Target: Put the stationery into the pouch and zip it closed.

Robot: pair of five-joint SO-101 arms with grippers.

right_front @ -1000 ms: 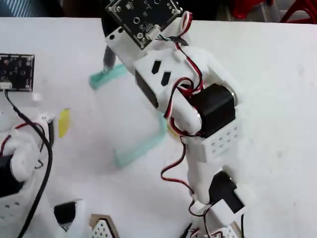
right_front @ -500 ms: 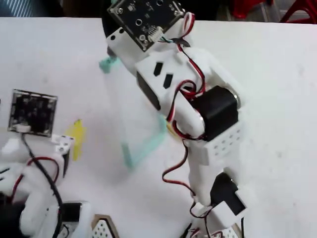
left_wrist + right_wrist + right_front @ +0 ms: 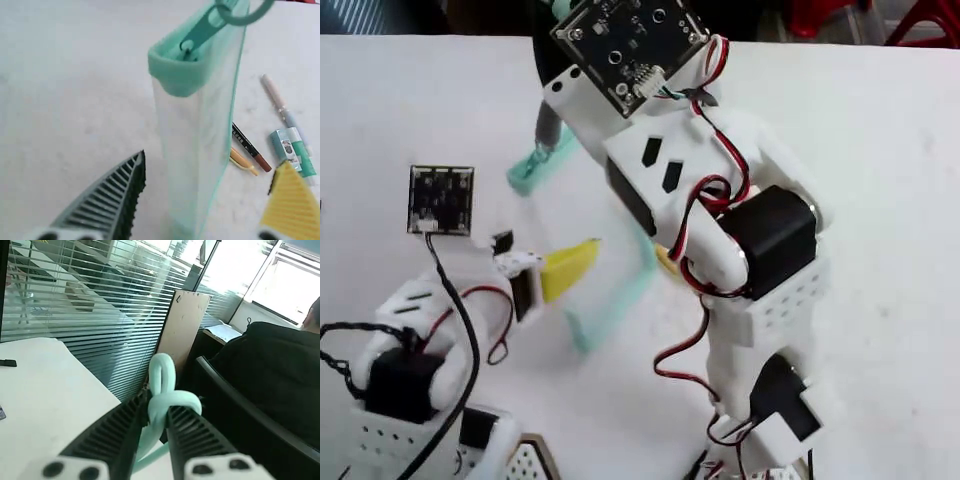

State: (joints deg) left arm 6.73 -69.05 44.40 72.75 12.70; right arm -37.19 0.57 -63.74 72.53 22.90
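Right gripper (image 3: 157,407): was closed tight on the zip ring (image 3: 162,375).
Left gripper (image 3: 210,160): gaped wide, held nothing.
Advice: it probably needed to pinch the pouch (image 3: 195,125) end first.

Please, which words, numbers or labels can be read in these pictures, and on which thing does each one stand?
Label on the small green and white item: too blurred to read.
Marks on the dark pen: too small to read.
No text can be read anywhere.

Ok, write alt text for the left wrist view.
A translucent mint pouch stands upright, zip pull at its top, framed by the open left gripper. Pens lie on the white table beyond it.
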